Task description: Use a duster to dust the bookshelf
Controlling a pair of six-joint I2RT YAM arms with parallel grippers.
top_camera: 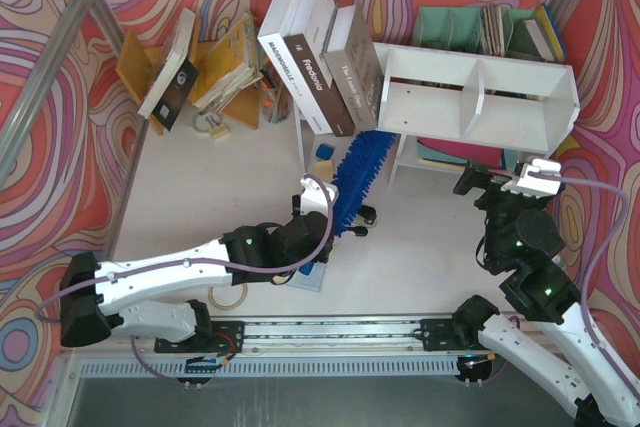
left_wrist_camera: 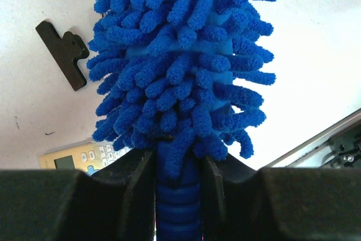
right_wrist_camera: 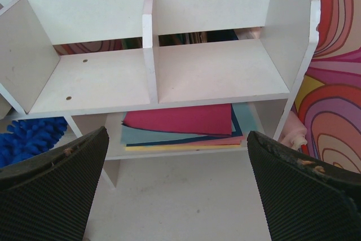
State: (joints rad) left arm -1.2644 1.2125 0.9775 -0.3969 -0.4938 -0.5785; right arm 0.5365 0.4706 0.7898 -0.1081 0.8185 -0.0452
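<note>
- While clamped between the left gripper (top_camera: 318, 215) pads at centre of the top view, duster (top_camera: 355, 172) angled toward upper right, fluffy blue head out ahead of the jaws.
- Jaws pinching the ribbed blue handle from both sides, just below the head; seen clearly at bottom centre of the left wrist view.
- Duster tip near the left end of the bookshelf (top_camera: 480, 97), just beside the leaning books (top_camera: 320, 57); cannot tell if touching the shelf.
- Bookshelf at upper right of the top view, white, one divider, two upper compartments.
- Lower level holding flat coloured folders (right_wrist_camera: 180, 125), pink on top.
- Right gripper (top_camera: 530, 179) at right of the top view, in front of the shelf's right end, jaws spread wide, nothing between them.
- Bit of blue fluff at lower left of the right wrist view, beside the shelf's left wall.
- Black clip (left_wrist_camera: 62, 52) at upper left of the left wrist view, calculator (left_wrist_camera: 84, 156) at lower left, both on the table (left_wrist_camera: 316, 55).
</note>
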